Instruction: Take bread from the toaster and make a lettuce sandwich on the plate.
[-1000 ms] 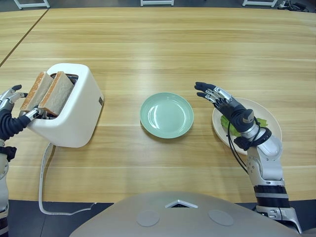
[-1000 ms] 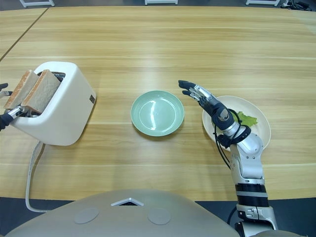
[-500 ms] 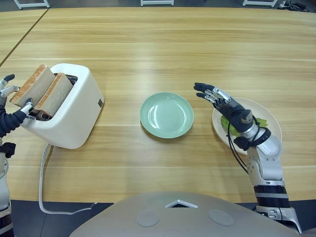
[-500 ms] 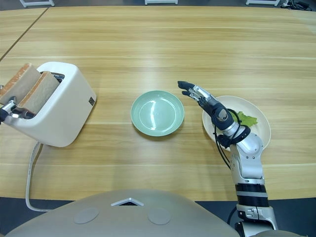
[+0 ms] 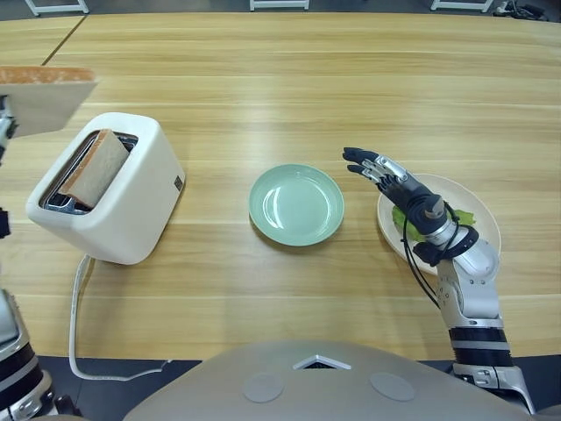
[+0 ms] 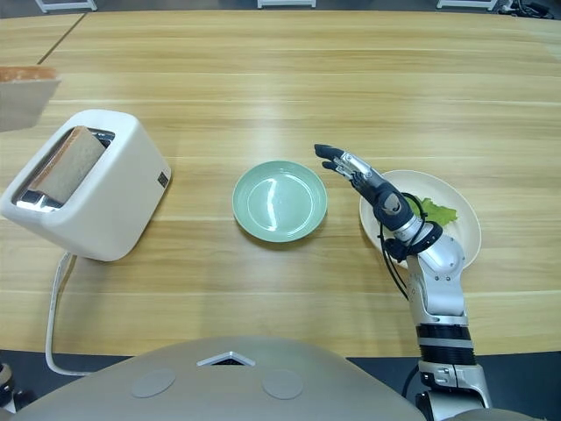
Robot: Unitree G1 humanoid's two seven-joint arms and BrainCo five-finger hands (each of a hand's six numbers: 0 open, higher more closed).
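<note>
One toasted bread slice (image 5: 44, 96) hangs in the air above and to the left of the white toaster (image 5: 131, 206), held at the view's left edge by my left hand (image 5: 3, 132), most of which is cut off. A second slice (image 5: 92, 167) stands in the toaster's slot. The empty green plate (image 5: 295, 204) lies at the table's middle. My right hand (image 5: 390, 175) is open, fingers stretched toward the green plate, hovering over the left rim of a cream plate (image 5: 482, 215) that holds a lettuce leaf (image 6: 438, 210).
The toaster's white cord (image 5: 79, 307) runs from its front down to the table's near edge. Bare wooden table stretches behind and between the plates and the toaster.
My left hand has pulled one bread slice up out of the toaster and raised it to the upper left. The toaster has settled flat. The right hand has barely moved.
</note>
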